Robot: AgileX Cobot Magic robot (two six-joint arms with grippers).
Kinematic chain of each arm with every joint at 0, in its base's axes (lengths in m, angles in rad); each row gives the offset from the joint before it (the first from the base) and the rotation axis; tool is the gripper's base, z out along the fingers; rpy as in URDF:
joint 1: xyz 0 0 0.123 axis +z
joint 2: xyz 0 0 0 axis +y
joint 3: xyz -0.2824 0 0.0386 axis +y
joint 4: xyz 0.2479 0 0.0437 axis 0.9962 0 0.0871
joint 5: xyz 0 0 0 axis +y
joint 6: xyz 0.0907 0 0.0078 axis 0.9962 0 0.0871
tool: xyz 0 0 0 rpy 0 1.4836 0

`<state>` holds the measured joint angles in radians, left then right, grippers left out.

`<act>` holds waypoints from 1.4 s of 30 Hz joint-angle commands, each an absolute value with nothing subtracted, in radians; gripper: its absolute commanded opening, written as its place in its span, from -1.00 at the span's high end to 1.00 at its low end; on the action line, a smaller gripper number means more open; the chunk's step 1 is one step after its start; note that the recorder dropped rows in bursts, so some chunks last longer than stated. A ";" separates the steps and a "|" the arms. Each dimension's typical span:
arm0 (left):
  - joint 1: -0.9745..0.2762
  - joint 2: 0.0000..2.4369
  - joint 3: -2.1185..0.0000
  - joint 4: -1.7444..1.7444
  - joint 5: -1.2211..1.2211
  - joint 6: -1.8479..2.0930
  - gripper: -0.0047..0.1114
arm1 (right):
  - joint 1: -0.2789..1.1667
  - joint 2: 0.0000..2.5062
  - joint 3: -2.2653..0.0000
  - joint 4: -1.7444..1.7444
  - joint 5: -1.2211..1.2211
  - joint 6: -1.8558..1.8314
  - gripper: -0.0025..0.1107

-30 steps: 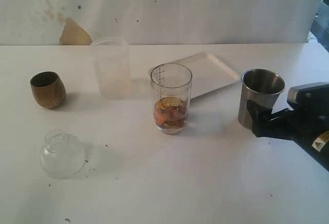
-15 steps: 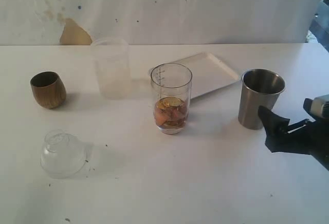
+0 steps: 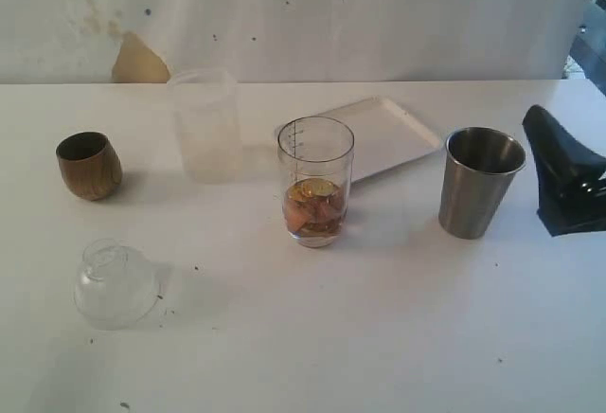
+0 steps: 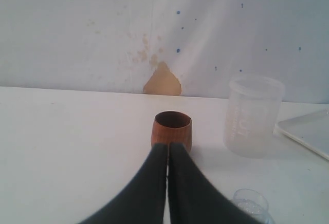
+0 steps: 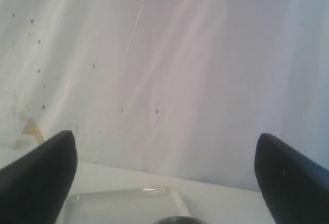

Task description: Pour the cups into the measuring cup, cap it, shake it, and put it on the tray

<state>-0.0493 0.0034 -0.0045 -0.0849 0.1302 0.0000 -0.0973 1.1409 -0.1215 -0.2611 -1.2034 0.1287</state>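
Spanning the scene is a white table (image 3: 379,337). At far centre lies the white tray (image 3: 388,134). Just nearer stands the measuring cup (image 3: 315,181), holding brown pieces. The steel tumbler (image 3: 480,184), right, has been released: the right gripper (image 3: 559,174), jaws wide, has been drawn back. The left gripper (image 4: 167,154), closed and empty, is pointed at the wooden cup (image 3: 88,165), left. Capping is judged next.

Tray (image 3: 390,134) behind meas. cup (image 3: 315,182), prob. apart

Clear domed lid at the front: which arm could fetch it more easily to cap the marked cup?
Probably left. The clear domed lid lies on the left, close by the shut left claw; the open right claw is far right, past the tapered steel tumbler.
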 commanded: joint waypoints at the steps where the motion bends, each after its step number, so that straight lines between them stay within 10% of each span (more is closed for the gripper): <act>1: -0.054 0.000 0.000 -0.092 0.127 0.000 0.90 | -0.100 1.061 -0.127 -0.183 -1.172 0.148 -0.53; 16: -0.054 0.000 0.000 -0.092 0.127 0.000 0.90 | -0.100 0.967 -0.577 -0.132 0.023 0.155 0.94; 26: -0.054 0.000 0.000 -0.092 0.127 0.000 0.90 | -0.100 1.087 -0.805 -0.185 0.672 0.108 0.96; 42: -0.054 0.000 0.000 -0.092 0.127 0.000 0.90 | -0.100 0.728 -0.694 -0.108 0.614 0.081 0.96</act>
